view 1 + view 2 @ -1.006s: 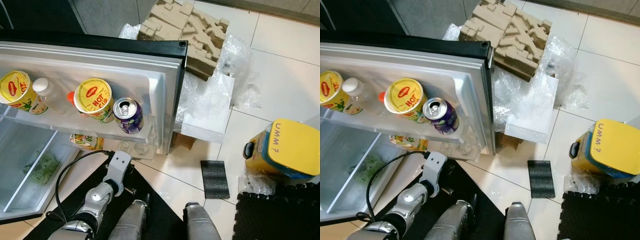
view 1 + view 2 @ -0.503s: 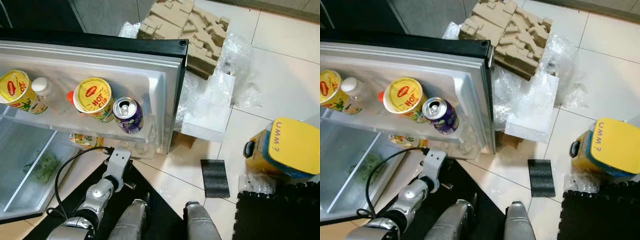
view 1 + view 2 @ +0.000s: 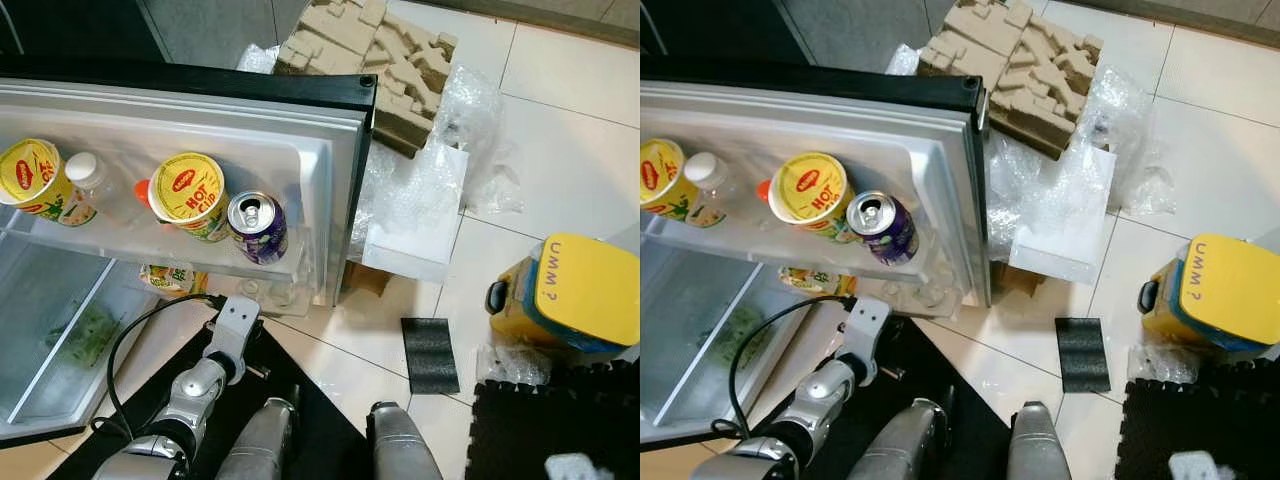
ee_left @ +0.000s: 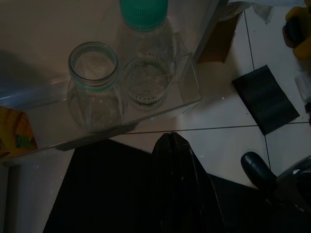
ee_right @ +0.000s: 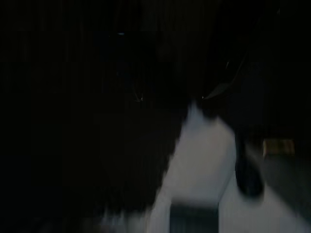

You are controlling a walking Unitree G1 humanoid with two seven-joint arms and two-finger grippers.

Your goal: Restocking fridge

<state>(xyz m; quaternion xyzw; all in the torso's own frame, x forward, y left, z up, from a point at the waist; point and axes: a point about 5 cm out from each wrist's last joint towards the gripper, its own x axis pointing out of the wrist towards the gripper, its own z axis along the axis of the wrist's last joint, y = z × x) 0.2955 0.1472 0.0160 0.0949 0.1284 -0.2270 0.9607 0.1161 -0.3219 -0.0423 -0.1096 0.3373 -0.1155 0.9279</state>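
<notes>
A fridge door (image 3: 330, 140) stands swung open over a white tiled floor (image 3: 560, 130), its upper door shelf (image 3: 150, 245) carrying a row of goods: a purple drink can (image 3: 256, 226) nearest the door's free edge, a yellow noodle cup (image 3: 188, 194) beside it, an orange-capped bottle (image 3: 142, 194) tucked behind that cup, then a white-capped bottle (image 3: 88, 177) and a second yellow cup (image 3: 30, 176) farthest from the edge. In the lower door shelf (image 4: 160, 109), below the can, stand an open glass jar (image 4: 93, 85) and a green-capped clear bottle (image 4: 145, 53), touching side by side, with a yellow carton (image 3: 172, 279) further in. The robot's left arm (image 3: 205, 375) reaches toward the lower shelf, its left gripper (image 4: 172, 160) hanging just short of the jar with the two black fingers pressed together and holding nothing. The right wrist view is too dark and blurred to tell how the right gripper stands. Beyond the door's free edge lie moulded cardboard packing (image 3: 375, 60), bubble wrap (image 3: 420, 190), a dark foam pad (image 3: 430, 355) and a yellow-lidded container (image 3: 575, 295).
</notes>
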